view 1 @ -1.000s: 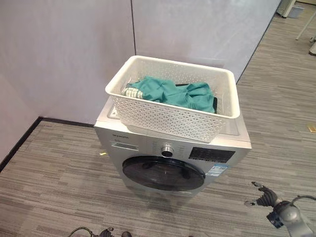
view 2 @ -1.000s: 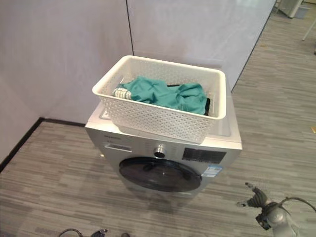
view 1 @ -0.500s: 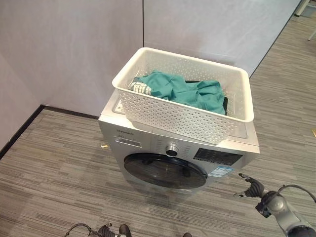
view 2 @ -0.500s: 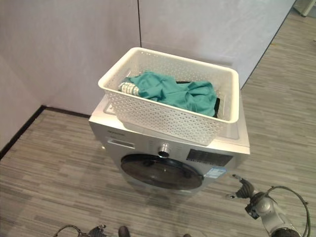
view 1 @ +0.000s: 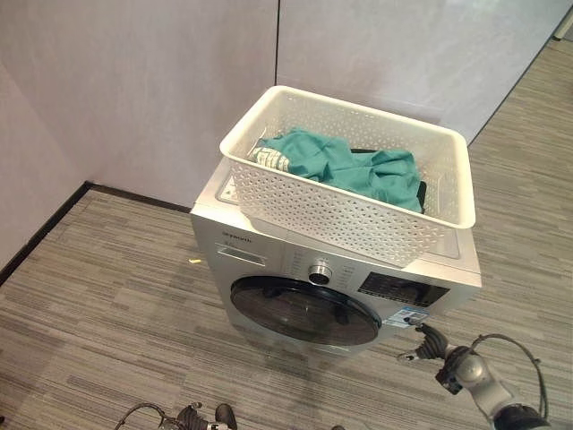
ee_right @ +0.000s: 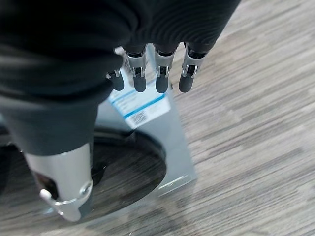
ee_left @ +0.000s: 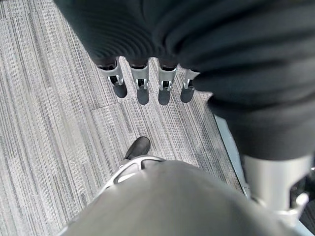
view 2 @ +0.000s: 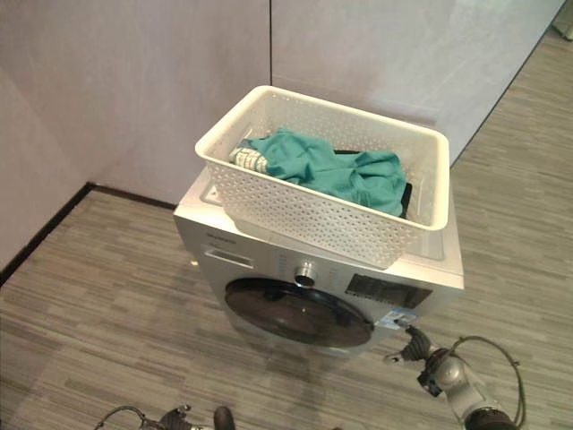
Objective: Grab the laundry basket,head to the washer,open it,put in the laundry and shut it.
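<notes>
A white perforated laundry basket (view 1: 331,219) stands on top of the silver washer (view 1: 260,255), holding green laundry (view 1: 349,166) and a striped piece at its left end. The washer's dark round door (view 1: 304,309) is shut. My right hand (view 1: 428,342) hangs low by the washer's front lower right corner, beside the door. In the right wrist view its fingers (ee_right: 160,73) are straight and hold nothing, with the door (ee_right: 128,167) just past them. My left hand (view 1: 192,417) hangs low at the lower left, its fingers (ee_left: 142,88) straight over the floor.
Grey walls (view 1: 161,81) rise behind and to the left of the washer, with a dark skirting (view 1: 45,237) along the floor. Striped grey flooring (view 1: 107,313) lies in front of and to the right of the machine.
The camera has shifted, so the washer now sits further right in the picture. My right hand has come left toward the washer's lower right front.
</notes>
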Motion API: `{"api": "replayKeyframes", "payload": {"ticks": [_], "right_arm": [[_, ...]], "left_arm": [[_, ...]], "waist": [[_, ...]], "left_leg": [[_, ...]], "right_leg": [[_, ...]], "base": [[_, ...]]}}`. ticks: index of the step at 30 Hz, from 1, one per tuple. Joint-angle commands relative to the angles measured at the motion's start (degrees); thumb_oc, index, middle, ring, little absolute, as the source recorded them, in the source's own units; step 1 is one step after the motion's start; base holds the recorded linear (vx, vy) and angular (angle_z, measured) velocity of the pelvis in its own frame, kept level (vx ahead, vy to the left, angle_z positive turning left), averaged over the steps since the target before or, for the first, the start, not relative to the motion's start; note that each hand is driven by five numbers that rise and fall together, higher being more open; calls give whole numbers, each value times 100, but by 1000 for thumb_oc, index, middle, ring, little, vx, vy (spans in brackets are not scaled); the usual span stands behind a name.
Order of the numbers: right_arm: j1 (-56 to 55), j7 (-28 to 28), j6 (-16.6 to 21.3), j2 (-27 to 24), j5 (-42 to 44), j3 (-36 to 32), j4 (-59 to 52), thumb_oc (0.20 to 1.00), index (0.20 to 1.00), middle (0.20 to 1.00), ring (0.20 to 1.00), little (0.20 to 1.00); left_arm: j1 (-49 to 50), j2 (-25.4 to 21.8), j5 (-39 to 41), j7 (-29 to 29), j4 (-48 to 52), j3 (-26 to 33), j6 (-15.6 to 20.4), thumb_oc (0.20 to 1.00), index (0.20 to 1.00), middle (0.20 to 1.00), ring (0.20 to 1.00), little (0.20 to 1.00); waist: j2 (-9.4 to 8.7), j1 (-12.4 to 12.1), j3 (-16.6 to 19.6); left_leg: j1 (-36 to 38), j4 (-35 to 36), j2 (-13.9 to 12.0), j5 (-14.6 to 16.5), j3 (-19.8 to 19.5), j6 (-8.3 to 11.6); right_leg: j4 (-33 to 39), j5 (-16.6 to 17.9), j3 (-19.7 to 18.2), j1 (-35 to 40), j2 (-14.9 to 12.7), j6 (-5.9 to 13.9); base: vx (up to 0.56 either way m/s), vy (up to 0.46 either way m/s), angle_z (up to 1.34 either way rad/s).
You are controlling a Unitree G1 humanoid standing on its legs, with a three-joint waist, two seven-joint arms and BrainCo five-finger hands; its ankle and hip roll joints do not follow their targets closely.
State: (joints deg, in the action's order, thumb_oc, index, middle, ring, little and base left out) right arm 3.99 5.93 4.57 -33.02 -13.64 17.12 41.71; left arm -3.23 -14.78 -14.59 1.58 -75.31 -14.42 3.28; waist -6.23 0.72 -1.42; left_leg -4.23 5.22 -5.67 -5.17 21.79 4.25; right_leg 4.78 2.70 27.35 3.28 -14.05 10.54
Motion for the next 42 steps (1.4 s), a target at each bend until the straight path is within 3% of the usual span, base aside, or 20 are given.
{"api": "replayKeyframes", "payload": {"ticks": [1, 22, 42], "right_arm": [[469, -298, 171, -87, 223, 84, 421, 1000, 1000, 1000, 1000, 1000], [1042, -724, 188, -156, -72, 232, 1048, 1000, 1000, 1000, 1000, 1000], [1905, -1082, 288, 84, -98, 662, 1324, 1000, 1000, 1000, 1000, 1000]], "left_arm": [[-86, 181, -225, 157, -382, -261, 69, 1000, 1000, 1000, 1000, 1000], [10, 126, -276, 286, -243, -418, 168, 1000, 1000, 1000, 1000, 1000], [-125, 243, -241, 386, 0, -820, 249, 1000, 1000, 1000, 1000, 1000]], "waist": [[126, -237, 11], [177, -437, -28], [269, -700, -304]], "left_leg": [[158, -22, -378, 172, -13, 267], [-17, -22, -311, 147, -118, 253], [-388, -22, -281, 60, -325, 249]], "right_leg": [[22, 673, -96, -307, -302, 329], [22, 713, 0, -370, -365, 357], [22, 774, 92, -596, -407, 373]], "base": [[0, 0, 0], [3, -1, 2], [0, -1, 4]]}}
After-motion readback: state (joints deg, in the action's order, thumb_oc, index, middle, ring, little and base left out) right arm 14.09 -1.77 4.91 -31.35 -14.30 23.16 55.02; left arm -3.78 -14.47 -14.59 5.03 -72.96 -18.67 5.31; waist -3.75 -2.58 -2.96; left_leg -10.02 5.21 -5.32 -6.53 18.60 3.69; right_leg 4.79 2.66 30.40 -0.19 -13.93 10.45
